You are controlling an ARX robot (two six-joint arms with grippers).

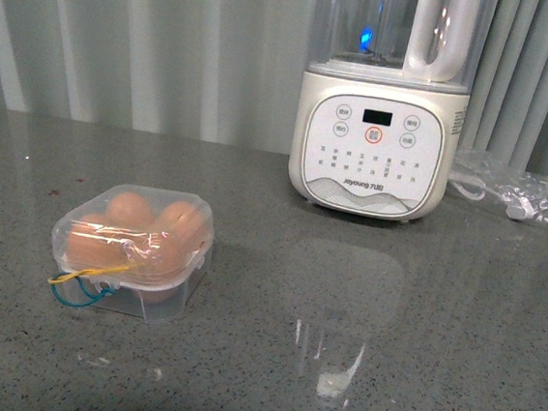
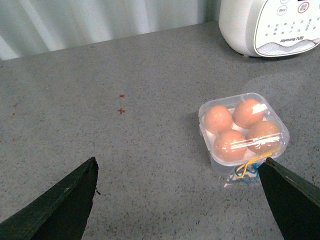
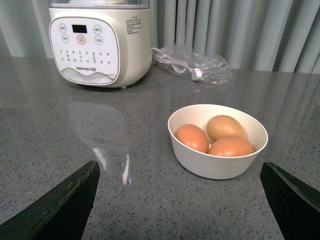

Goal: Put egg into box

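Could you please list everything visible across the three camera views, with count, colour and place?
box: one, clear plastic with lid shut, yellow and blue loops at one edge; on the grey counter, to the left in the front view.
eggs in box: four, orange-brown; one per cell under the lid.
bowl: one, white; on the counter, seen only in the right wrist view.
eggs in bowl: three, orange-brown; resting together, touching.
blender base: one, cream-white with button panel and clear jug; at the back of the counter.
bagged cord: one, white cable in clear plastic; beside the blender base.
counter: one, speckled grey.
curtain: grey-white, behind the counter.
left claw: black fingers spread, empty.
right claw: black fingers spread, empty.
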